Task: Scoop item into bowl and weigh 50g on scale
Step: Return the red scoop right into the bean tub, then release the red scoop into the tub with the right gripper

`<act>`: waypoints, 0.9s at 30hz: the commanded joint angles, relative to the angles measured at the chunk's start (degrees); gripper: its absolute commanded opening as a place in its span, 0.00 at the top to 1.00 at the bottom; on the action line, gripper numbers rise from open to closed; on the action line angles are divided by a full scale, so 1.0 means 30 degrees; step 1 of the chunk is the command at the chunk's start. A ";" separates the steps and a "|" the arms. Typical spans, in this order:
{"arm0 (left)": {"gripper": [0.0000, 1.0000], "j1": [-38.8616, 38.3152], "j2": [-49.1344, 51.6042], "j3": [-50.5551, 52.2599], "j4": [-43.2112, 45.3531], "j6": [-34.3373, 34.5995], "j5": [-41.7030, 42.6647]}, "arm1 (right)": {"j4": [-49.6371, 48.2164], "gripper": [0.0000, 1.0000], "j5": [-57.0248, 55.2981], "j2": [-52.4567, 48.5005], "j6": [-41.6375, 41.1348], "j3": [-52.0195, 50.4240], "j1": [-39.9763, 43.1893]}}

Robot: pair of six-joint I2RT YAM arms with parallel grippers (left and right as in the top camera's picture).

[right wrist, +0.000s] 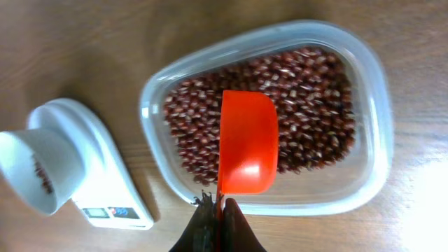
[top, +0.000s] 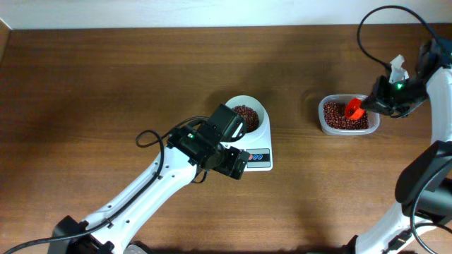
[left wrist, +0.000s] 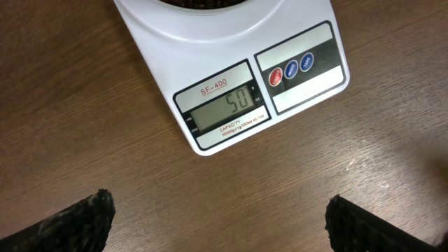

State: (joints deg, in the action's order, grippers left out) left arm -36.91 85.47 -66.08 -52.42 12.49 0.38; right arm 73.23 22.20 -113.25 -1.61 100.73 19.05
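The white bowl [top: 247, 115] holds dark red-brown beans [top: 245, 113] and stands on the white scale [top: 262, 149]. In the left wrist view the scale's display [left wrist: 227, 110] reads 50. My left gripper [left wrist: 220, 220] is open and empty, over the table just in front of the scale. My right gripper [right wrist: 220, 217] is shut on the handle of an orange scoop [right wrist: 247, 143]. The scoop is empty and hangs over the beans [right wrist: 315, 91] in the clear plastic container [top: 346, 115]. The bowl [right wrist: 31, 168] and scale [right wrist: 105, 182] also show in the right wrist view.
The clear container stands to the right of the scale on the brown wooden table [top: 106, 77]. A black cable [top: 371, 28] loops above the right arm at the far right edge. A white wall edge runs along the back.
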 commanded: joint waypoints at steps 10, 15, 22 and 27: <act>0.01 -0.0058 -0.0313 0.0138 0.0044 0.0087 -0.0131 | -0.0867 0.81 -0.5151 -0.0197 -0.0765 0.0357 -0.3337; 0.01 -0.0058 -0.0313 0.0138 0.0051 0.0087 -0.0131 | -0.0860 0.45 -0.5865 -0.0197 -0.0765 0.0357 -0.3330; 0.01 -0.0058 -0.0313 0.0138 0.0044 0.0087 -0.0131 | -0.1494 0.12 -0.8240 -0.0197 -0.0765 0.0357 -0.3330; 0.01 -0.0058 -0.0313 0.0138 0.0051 0.0087 -0.0131 | -0.1865 0.01 -0.9078 -0.0197 -0.0758 0.0357 -0.3330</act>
State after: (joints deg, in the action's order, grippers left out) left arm -36.91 85.47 -66.08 -52.42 12.47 0.38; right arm 68.10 -2.15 -113.27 -3.92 100.73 9.28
